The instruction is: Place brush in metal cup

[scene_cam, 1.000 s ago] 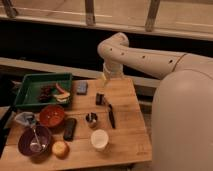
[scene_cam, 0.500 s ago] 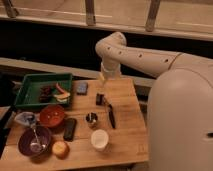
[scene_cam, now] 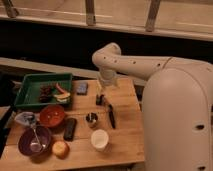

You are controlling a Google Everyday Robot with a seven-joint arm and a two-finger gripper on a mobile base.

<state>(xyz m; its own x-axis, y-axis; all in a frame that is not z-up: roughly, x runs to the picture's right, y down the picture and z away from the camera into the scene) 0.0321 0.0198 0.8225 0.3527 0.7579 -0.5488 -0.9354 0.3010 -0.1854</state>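
1. Low over the middle of the pale wooden worktop, the pale gripper hangs from the white robot arm. It is partly open, and it touches nothing.
2. The long, slim black brush lies flat on the worktop, near the gripper and nearer the front edge.
3. The small, shiny grey metal cup stands upright just left of the brush.
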